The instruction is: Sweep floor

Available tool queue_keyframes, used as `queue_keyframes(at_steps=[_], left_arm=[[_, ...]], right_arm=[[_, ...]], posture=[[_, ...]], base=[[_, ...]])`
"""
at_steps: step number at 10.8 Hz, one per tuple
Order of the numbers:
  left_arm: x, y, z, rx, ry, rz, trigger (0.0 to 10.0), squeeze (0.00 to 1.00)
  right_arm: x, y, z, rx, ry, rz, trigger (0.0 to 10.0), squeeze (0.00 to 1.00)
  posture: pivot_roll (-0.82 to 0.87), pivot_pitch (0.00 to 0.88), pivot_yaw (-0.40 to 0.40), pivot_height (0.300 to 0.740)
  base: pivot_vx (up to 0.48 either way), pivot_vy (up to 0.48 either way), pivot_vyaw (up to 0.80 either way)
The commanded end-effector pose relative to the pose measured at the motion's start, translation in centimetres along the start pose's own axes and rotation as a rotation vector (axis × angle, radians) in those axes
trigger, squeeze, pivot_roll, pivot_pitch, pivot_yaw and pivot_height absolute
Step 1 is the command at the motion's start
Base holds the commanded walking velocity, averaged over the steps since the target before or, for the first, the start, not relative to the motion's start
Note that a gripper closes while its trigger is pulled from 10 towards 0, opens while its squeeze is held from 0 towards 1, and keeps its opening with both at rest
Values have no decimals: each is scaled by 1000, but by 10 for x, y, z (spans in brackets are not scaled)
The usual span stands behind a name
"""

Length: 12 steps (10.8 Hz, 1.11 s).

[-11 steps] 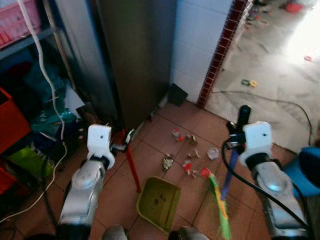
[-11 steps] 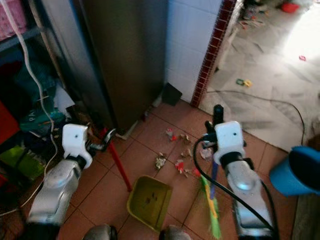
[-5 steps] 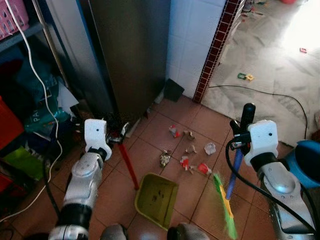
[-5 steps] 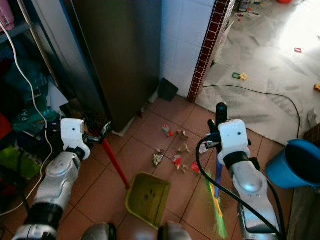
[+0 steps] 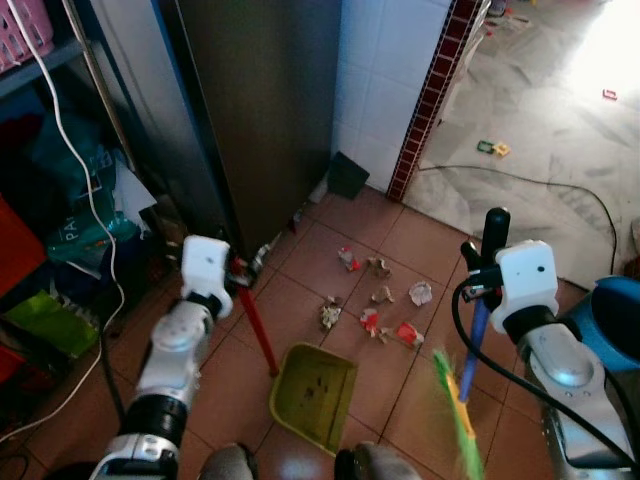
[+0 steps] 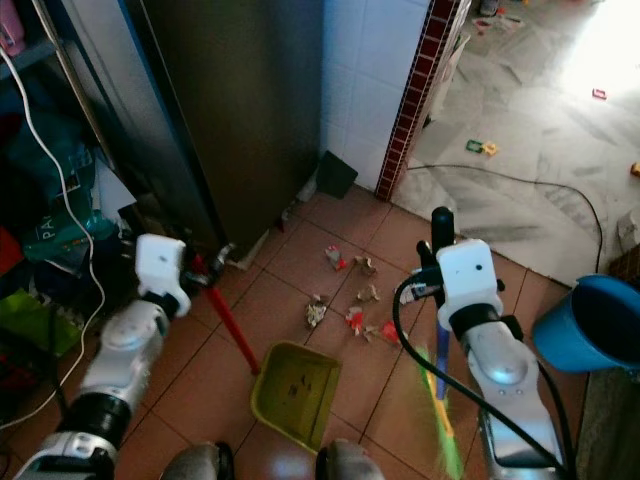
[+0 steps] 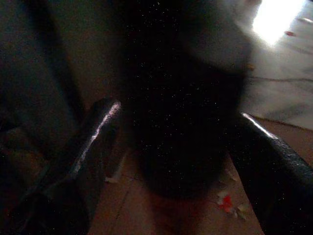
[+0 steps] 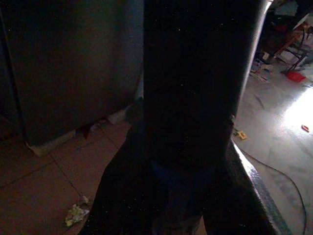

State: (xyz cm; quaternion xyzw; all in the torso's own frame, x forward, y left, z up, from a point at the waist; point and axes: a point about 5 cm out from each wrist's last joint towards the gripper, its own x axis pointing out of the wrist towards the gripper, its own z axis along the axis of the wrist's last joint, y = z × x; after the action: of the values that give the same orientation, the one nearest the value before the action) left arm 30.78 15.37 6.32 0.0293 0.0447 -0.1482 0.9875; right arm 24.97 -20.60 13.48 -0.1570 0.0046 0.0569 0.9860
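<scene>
Left gripper is clenched on the red handle of the green dustpan on the tiled floor, right gripper grasps the broom, litter scraps lying just beyond the pan.

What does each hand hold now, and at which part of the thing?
The left hand holds the green plastic dustpan by the top of its red stick. The right hand holds the blue-handled broom at its black upper end.
</scene>
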Motion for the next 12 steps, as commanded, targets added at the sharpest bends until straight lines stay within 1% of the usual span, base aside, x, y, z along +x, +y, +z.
queue_keyframes(at_steps=[1,3,4,9,10,11,12], left_arm=[[3,-4,1,30,-6,-31,0,0],[5,-10,2,28,-25,-59,0,0],[6,-10,2,44,-32,-55,10000,0],[7,-6,4,55,-49,-43,10000,0],[7,-5,4,55,-54,-38,9255,0],[6,-5,4,15,-66,-29,10000,1000],[6,-5,4,30,-66,-28,10000,1000]], right_arm=[[-1,-2,10,-25,-42,-12,10000,0],[0,-3,10,-25,-42,-16,10000,0],[1,-3,10,-25,-43,-19,10000,0],[2,-2,9,-25,-42,-10,10000,0],[2,-2,9,-26,-42,-9,10000,0],[3,-2,9,-25,-44,-7,10000,0],[3,-1,9,-25,-44,-3,10000,0]], posture=[[-161,154,-38,740],[-160,150,-35,740],[-161,146,-34,740],[-156,137,-38,740],[-155,136,-38,740],[-154,133,-38,740],[-152,131,-38,740]], base=[[0,0,0],[0,0,0],[0,0,0],[0,0,0],[0,0,0],[0,0,0],[0,0,0]])
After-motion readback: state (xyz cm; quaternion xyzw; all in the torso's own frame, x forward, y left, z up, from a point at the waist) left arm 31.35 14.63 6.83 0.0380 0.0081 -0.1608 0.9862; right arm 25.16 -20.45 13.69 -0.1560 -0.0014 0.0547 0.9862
